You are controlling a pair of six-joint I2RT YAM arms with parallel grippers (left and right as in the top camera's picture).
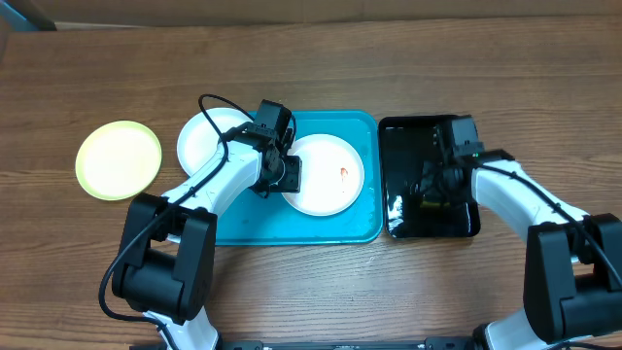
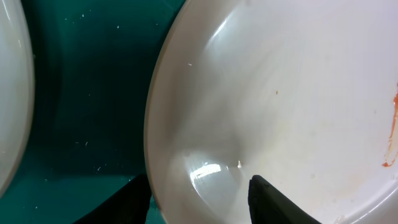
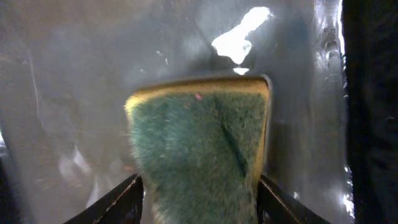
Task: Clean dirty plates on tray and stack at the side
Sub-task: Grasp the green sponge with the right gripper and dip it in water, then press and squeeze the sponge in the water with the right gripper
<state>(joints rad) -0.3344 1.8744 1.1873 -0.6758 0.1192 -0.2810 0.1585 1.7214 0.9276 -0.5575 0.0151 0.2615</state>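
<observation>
A white plate (image 1: 330, 175) with an orange smear (image 1: 344, 173) lies in the turquoise tray (image 1: 292, 226). My left gripper (image 1: 283, 176) is open and straddles this plate's left rim (image 2: 163, 155), one finger outside it and one over the plate. A second white plate (image 1: 206, 138) sits at the tray's left edge, under the left arm. The lime-green-rimmed plate (image 1: 119, 158) lies on the table to the left. My right gripper (image 1: 436, 192) is down in the black tray (image 1: 403, 209), open around a green-and-yellow sponge (image 3: 199, 155).
The black tray's wet, shiny floor (image 3: 68, 93) surrounds the sponge. The turquoise tray and black tray stand side by side with a narrow gap. Bare wooden table (image 1: 544, 87) lies at the back and far right.
</observation>
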